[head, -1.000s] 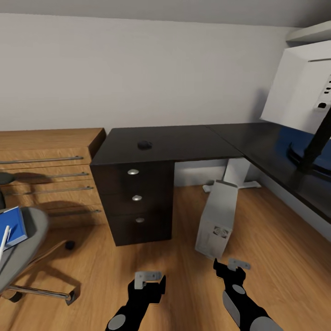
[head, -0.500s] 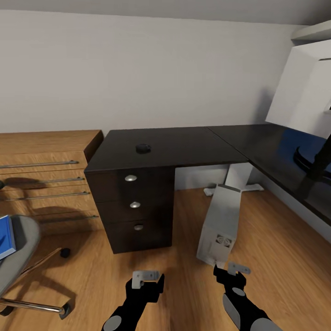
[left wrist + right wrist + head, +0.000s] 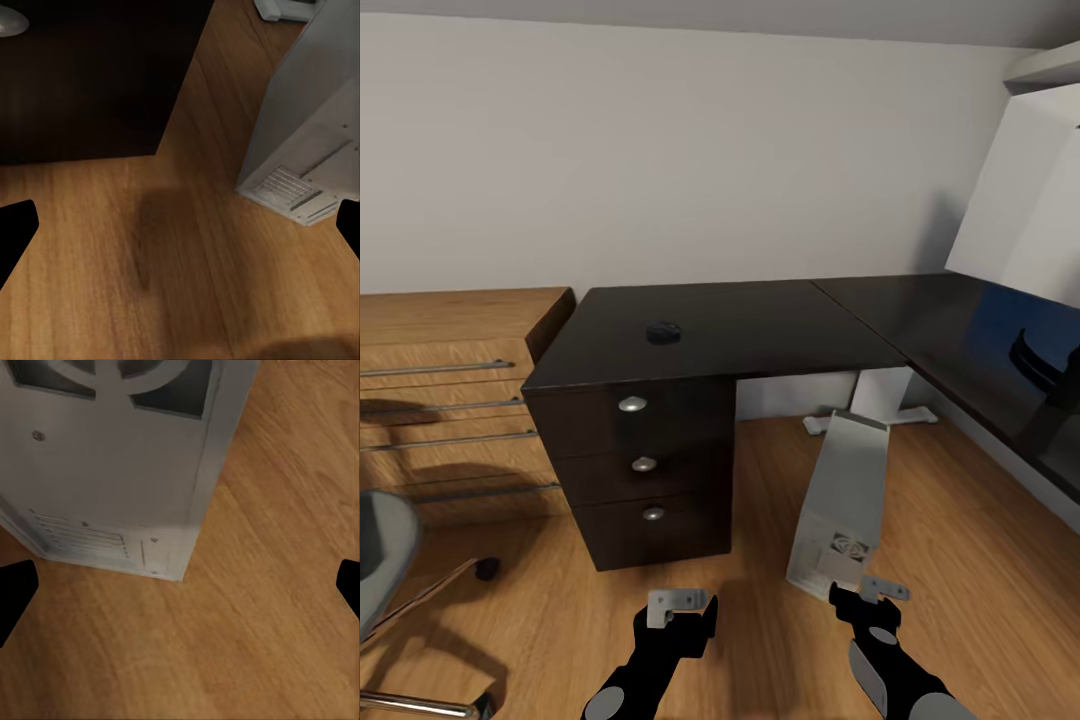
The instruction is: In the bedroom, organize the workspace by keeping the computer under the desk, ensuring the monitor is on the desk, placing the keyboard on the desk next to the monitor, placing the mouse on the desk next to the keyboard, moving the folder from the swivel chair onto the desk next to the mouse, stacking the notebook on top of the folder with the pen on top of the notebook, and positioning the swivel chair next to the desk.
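Computer (image 3: 842, 505) upright on floor at 1 o'clock, beside counter (image 3: 760, 325). Mouse (image 3: 663, 332) on counter at 11 o'clock. Left fingers (image 3: 682, 607) and right fingers (image 3: 872, 595) spread, empty.

The large L-shaped glossy black-topped desk (image 3: 760, 325) carries a small black rounded mouse (image 3: 663, 331), lying toward the left end of the top, above the black three-drawer unit (image 3: 645, 465). On the desk's right wing stands the black stand (image 3: 1050, 365) of the white-backed monitor (image 3: 1030, 215). On the light wooden plank floor (image 3: 980, 560) a light grey-white tower computer (image 3: 845, 500) stands tilted, beside the drawer unit.
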